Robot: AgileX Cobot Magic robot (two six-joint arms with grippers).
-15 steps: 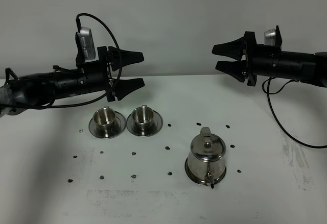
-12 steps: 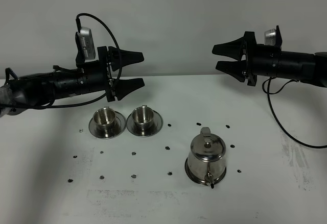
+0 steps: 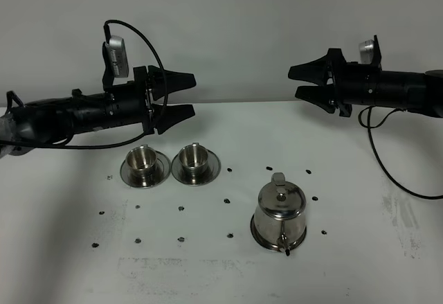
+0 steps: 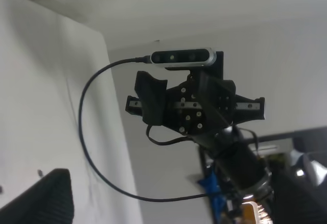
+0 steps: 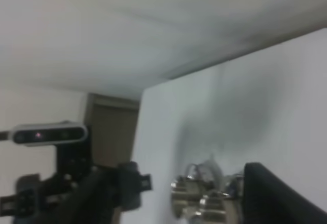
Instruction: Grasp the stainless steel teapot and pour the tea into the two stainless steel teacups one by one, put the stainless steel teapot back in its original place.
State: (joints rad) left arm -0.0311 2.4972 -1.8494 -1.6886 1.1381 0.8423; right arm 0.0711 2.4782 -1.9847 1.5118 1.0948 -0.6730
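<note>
Two black arms reached in over a white table [image 3: 360,200], one from each side, and each ended in one gripper, so two in all. The left gripper [image 3: 193,95] hung above the far left part of the table with its pointed jaws spread wide and nothing between them. The right gripper [image 3: 293,84] hung at the far right, its jaws likewise parted and empty. Each arm carried one small silvery camera [image 3: 115,55] and one looping black cable [image 3: 149,41]. One teapot [image 3: 279,214] stood upright on the table, near and right of the middle, well apart from both grippers. It was a shiny bell-shaped steel pot with a domed lid, a small knob, a loop handle on its far side and a thin spout pointing toward the near edge. A bright flat rim showed round its foot (whether that was a separate disc could not be told). Two small steel cups stood side by side to the left, farther back than the pot: the left cup [image 3: 142,157] and the right cup [image 3: 192,155]. Both were round and polished, and each sat on its own flared saucer [image 3: 126,172], making two saucers, their rims meeting or nearly so. The table was matt, scuffed grey along its near edge, and dotted with a loose grid of small dark marks [image 3: 181,208]. A plain pale wall [image 3: 228,27] rose behind.
</note>
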